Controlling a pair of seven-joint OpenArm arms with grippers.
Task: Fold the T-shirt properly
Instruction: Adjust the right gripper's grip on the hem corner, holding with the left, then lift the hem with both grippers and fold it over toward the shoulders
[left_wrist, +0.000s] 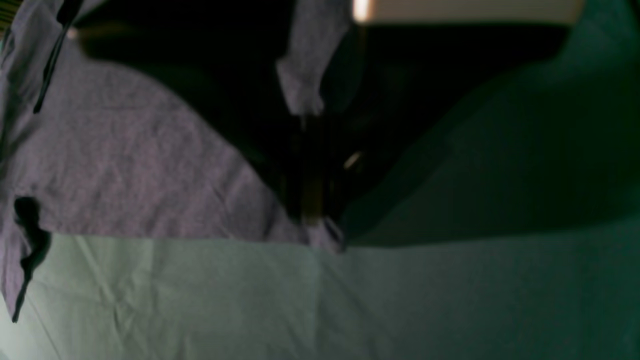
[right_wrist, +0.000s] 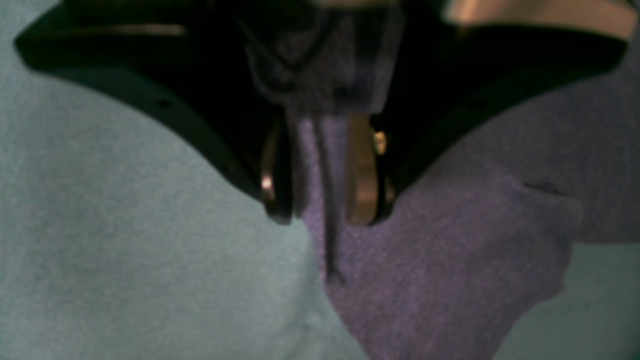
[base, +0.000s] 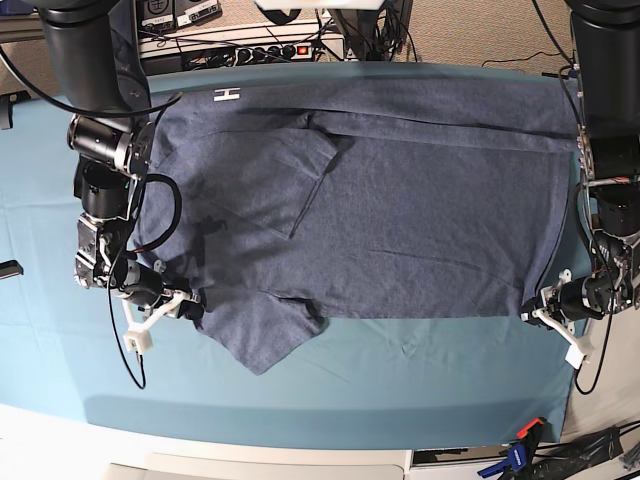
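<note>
Lying spread across the middle of the base view, the T-shirt covers most of the teal table cloth, its long body running from the left arm at the frame's right edge to the right arm at the frame's left edge. A folded strip runs along its upper edge, and a white letter shows at the upper left of the cloth. One sleeve lies folded over the body in the upper left part, and a second flap points down toward the lower left of the frame.

At the lower right of the base view the left gripper sits at the shirt's corner. In the left wrist view its jaws are closed tight on a thin bit of grey fabric at the centre of the frame — the hem edge stretches away to the left, with pale table cloth below it.

At the lower left of the base view the right gripper meets the shirt's edge beside the lower flap. The right wrist view shows its fingers standing partly apart with a bunched fold of the fabric between them — not yet gripped, with more cloth gathered up inside the jaws and the rest falling to the lower right.
</note>
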